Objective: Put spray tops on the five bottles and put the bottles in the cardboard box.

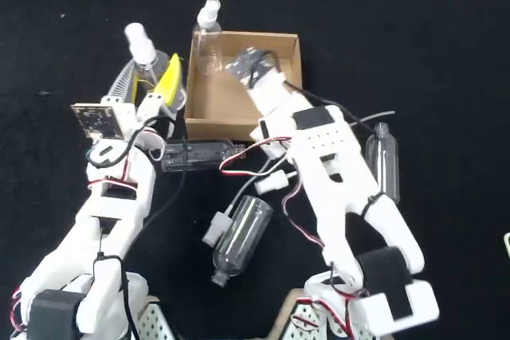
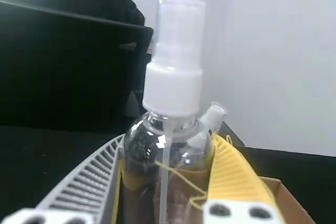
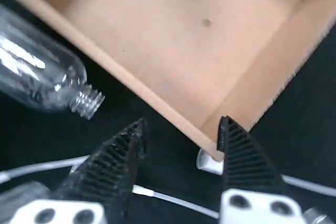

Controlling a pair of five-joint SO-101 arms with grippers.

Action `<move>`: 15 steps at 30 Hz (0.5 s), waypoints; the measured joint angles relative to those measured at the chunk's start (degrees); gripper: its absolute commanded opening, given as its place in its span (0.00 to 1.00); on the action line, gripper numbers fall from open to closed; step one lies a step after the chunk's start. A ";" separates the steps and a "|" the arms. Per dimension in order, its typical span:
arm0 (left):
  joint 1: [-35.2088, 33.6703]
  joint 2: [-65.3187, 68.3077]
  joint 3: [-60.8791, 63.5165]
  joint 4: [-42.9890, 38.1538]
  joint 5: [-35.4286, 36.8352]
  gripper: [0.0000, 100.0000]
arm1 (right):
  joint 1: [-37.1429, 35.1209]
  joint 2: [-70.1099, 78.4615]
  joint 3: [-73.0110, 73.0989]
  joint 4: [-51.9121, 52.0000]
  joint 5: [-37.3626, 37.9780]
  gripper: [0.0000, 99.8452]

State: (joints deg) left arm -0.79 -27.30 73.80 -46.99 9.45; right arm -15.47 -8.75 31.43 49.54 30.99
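Table (image 1: 446,53): black; carries the box, the bottles and the loose tops.
Cardboard box (image 1: 219,127): open, at the middle of the far half of the table; the right wrist view shows a plain brown floor.
Left hand (image 1: 151,76): clamped around a clear bottle, grey finger on one side and yellow finger on the other; it sits just off the box's left wall.
Held bottle (image 1: 148,65): upright in the left hand. A white spray top (image 1: 137,36) is on its neck, and the dip tube runs down inside.
Second topped bottle (image 1: 209,37): upright at the box's far-left corner, inside it as far as the high view shows; a white top is on.
Right hand (image 3: 182,124): jaws part open with nothing between them; it hangs over the box's near-right corner, tips just outside the wall.
Bare-necked bottle (image 1: 199,155): on its side just beside the box's near wall and parallel to it; the threaded neck points toward the near-right corner.
Middle bottle (image 1: 239,236): on its side between the two arms, neck toward the near edge, no top.
Loose spray top (image 1: 213,228): just beside the middle bottle, on the side toward the table's left edge.
Other loose spray top (image 1: 275,181): between the box's near wall and the middle bottle, by the right arm; its tube trails to the right under that arm.
Right-side bottle (image 1: 385,165): toward the right edge, partly behind the right arm, no top; cannot tell whether it stands or lies.
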 measured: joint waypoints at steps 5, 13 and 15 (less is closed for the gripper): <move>-3.08 0.00 0.70 0.00 0.00 0.03 | 0.00 6.95 -5.27 0.00 5.63 0.22; -7.65 0.00 1.85 0.00 0.00 0.03 | 0.00 12.22 -8.88 0.00 7.12 0.21; -8.44 0.00 1.85 0.00 0.00 0.03 | 0.00 12.66 -8.88 0.00 7.12 0.19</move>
State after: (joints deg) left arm -9.23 -27.30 75.65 -46.99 9.45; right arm -15.47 3.91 22.55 49.54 38.11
